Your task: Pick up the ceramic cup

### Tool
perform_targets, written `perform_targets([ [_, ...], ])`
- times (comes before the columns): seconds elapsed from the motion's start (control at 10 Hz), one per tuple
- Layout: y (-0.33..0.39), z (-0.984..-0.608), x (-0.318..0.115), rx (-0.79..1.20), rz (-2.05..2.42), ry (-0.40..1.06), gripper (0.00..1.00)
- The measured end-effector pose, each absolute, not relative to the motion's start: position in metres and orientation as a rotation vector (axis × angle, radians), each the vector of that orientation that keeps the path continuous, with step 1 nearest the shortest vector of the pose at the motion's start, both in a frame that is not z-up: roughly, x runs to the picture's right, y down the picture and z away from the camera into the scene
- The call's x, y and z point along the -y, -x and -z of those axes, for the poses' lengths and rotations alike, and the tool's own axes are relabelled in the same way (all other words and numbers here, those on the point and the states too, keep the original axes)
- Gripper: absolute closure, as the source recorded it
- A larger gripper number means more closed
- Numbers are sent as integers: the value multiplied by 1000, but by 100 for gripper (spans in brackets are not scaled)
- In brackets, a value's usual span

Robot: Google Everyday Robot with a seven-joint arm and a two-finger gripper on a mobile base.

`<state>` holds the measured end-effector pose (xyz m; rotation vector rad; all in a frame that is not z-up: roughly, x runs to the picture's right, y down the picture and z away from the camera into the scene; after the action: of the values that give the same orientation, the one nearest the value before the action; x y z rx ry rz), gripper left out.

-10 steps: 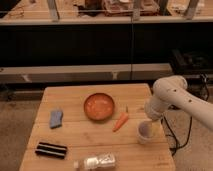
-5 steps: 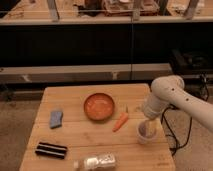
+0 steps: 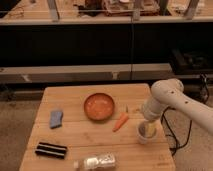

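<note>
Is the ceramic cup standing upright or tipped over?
Upright. The ceramic cup stands on its base on the table, mouth facing up; the gripper is at its mouth.

Views: one camera only, nothing shared.
Vantage: raised, facing the wooden table [image 3: 75,135] and the dark counter [image 3: 75,45] behind the gripper [image 3: 148,129].
Distance: middling, the whole tabletop fits.
Gripper: lower right, seemingly at the ceramic cup [image 3: 142,138].
</note>
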<state>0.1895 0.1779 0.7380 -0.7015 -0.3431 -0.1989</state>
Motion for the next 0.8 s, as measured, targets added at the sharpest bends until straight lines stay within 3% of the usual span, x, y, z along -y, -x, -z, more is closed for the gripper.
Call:
perform_targets([
  [0.4, -191, -745, -184, 350, 199, 696, 22],
  [0.8, -187, -749, -186, 357, 205, 693, 62],
])
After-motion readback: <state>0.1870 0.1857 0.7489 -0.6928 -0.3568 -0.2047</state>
